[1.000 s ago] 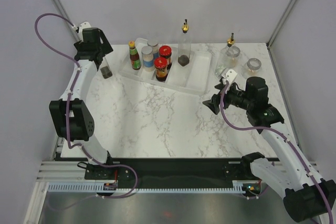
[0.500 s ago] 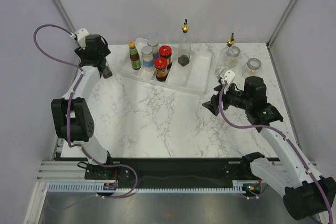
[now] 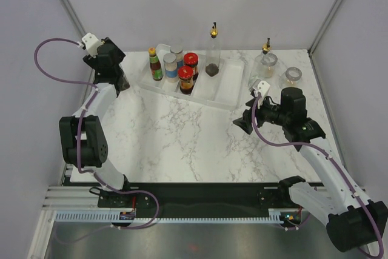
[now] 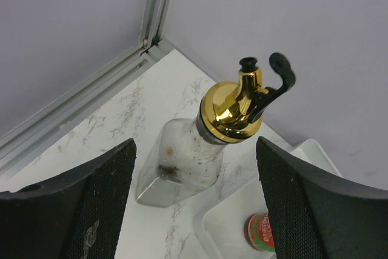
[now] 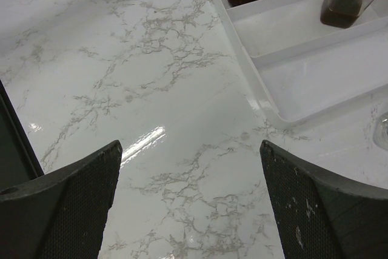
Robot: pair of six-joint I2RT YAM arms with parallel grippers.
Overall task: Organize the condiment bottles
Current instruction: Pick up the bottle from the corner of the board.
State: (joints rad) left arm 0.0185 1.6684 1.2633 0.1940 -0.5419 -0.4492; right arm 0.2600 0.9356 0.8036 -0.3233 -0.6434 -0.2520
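A clear glass cruet (image 4: pixel 179 165) with a gold spout (image 4: pixel 236 104) stands on the marble at the back left, just outside the white tray (image 3: pixel 227 92). My left gripper (image 4: pixel 195 150) hovers over it, open, with a gap on each side of the glass. In the top view the left gripper (image 3: pixel 116 76) partly hides that cruet (image 3: pixel 123 83). In the tray stand an orange-capped sauce bottle (image 3: pixel 156 65), silver-lidded jars (image 3: pixel 170 65), red-lidded jars (image 3: pixel 186 79) and a tall cruet (image 3: pixel 213 53). My right gripper (image 3: pixel 244 121) is open over bare marble, right of centre.
A round cruet (image 3: pixel 265 60) and a silver-lidded jar (image 3: pixel 293 76) stand on the table right of the tray. The enclosure's frame post (image 4: pixel 156 4) and wall lie close behind the left gripper. In the right wrist view the tray (image 5: pixel 291 89) edge is ahead and to the right.
The left wrist has drawn back toward the rear left corner and turned, and its jaws have narrowed a little. The right gripper has barely moved. The bottles have not moved.
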